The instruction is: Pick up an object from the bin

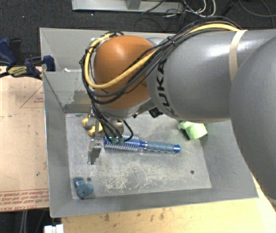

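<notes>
Brush [145, 147], blue, lies flat across the mid-floor of the bin [138, 178], ribbed left end just beside the gripper [94, 153]. Gripper low over the floor; how far open, or whether it holds anything, cannot be told. Green piece [192, 130] right of brush, apart. Small blue-grey lump [83, 188] in near-left corner.

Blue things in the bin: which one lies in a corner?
The small blue-grey lump, in the lower-left corner of the bin. The long blue brush lies across the middle instead.

A pale green lump [193, 130] lies at the right; a small grey-blue piece [83, 188] sits in the near-left corner.
</notes>
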You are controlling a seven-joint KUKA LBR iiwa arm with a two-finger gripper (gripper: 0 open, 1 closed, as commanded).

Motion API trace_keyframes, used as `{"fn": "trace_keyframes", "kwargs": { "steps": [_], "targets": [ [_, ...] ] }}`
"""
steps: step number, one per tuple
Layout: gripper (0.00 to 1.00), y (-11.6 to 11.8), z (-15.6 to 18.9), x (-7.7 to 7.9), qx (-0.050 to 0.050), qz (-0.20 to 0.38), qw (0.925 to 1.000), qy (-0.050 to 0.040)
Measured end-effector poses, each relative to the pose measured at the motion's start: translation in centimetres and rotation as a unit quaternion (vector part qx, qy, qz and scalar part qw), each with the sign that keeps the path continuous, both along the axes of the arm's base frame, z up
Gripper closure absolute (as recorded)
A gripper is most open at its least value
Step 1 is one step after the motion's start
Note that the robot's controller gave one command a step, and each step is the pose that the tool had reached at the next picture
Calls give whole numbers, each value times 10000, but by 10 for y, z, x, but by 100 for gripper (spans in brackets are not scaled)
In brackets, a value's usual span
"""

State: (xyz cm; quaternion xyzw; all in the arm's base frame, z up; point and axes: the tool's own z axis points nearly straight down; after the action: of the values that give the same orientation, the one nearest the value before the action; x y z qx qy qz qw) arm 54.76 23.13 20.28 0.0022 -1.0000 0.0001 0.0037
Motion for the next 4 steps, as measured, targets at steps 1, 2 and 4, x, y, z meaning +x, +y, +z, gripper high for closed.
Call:
{"fn": "trace_keyframes", "kwargs": {
  "steps": [1,2,4],
  "targets": [
    [0,-99,-57,38,-18,-690,9976,-23],
    [0,-92,-127,74,25,-2711,9625,-61],
    [100,-104,68,56,15,-2672,9636,-76]
  ]
}}
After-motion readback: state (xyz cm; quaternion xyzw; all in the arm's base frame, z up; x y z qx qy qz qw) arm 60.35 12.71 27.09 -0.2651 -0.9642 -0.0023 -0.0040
